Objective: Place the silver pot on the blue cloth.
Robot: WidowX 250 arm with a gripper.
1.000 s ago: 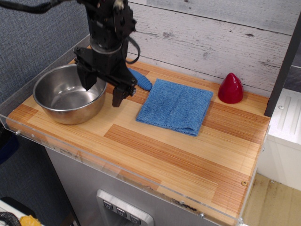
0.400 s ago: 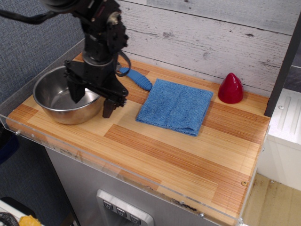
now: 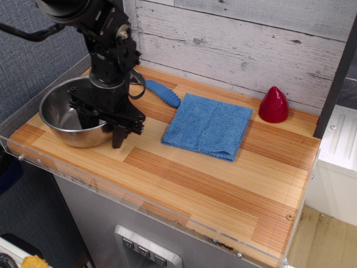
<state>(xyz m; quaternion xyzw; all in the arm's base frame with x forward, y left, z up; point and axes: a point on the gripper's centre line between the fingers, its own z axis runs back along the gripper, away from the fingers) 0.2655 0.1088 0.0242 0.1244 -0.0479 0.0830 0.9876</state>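
Note:
The silver pot (image 3: 57, 111) is a shiny round steel bowl standing at the left end of the wooden counter. The blue cloth (image 3: 207, 125) lies flat near the counter's middle, to the right of the pot and apart from it. My black gripper (image 3: 101, 128) points down over the pot's right rim. It is open, with one finger inside the pot and the other finger (image 3: 118, 137) outside the wall, near the counter. The arm hides part of the pot's rim and inside.
A spoon with a ribbed blue handle (image 3: 163, 93) lies behind the pot and cloth, near the plank wall. A red cone-shaped object (image 3: 273, 104) stands at the back right. A clear plastic lip (image 3: 139, 204) runs along the counter's front and right edges.
My gripper has moved left and down from above the pot's right side. Its open fingers now straddle the rim. The pot and cloth have not moved.

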